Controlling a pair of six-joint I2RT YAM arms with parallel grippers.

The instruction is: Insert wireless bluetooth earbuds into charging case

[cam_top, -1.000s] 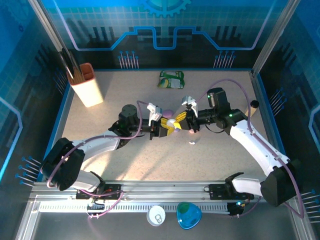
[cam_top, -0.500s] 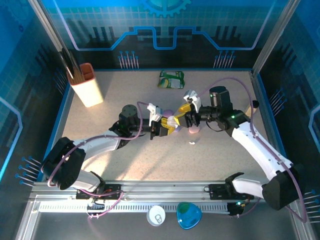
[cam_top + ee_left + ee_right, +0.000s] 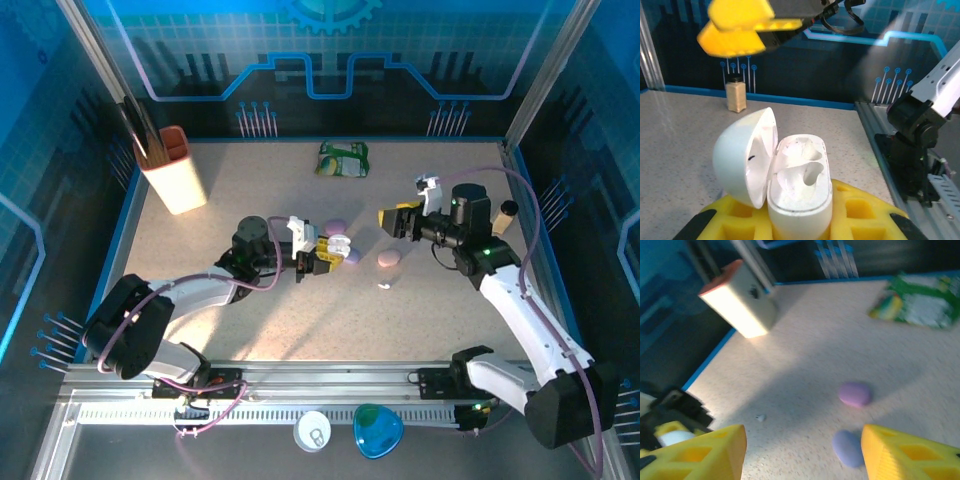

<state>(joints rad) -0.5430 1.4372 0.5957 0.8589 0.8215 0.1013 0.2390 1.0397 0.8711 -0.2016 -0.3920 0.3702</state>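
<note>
My left gripper (image 3: 801, 216) is shut on an open white charging case (image 3: 801, 192), its lid (image 3: 745, 156) swung to the left. The far socket seems filled with something white and the near one shows a hollow. From above, that gripper (image 3: 320, 256) sits mid-table with the case (image 3: 333, 246) at its tip. My right gripper (image 3: 398, 220) hangs open and empty to the right, apart from the case; its yellow fingers (image 3: 695, 455) frame table with a bluish pebble case on it. One tiny white earbud (image 3: 760, 417) lies loose, and another white speck of an earbud (image 3: 383, 286) lies further forward.
Three closed pebble cases lie near the grippers: lilac (image 3: 336, 226), bluish (image 3: 351, 257) and pink (image 3: 388, 260). An orange-topped holder (image 3: 175, 170) stands back left, a green packet (image 3: 343, 158) at the back, and a small bottle (image 3: 508, 211) on the right edge.
My right gripper has opened and pulled back to the right, away from the white case. My left gripper has stayed almost in place, still holding the case.
</note>
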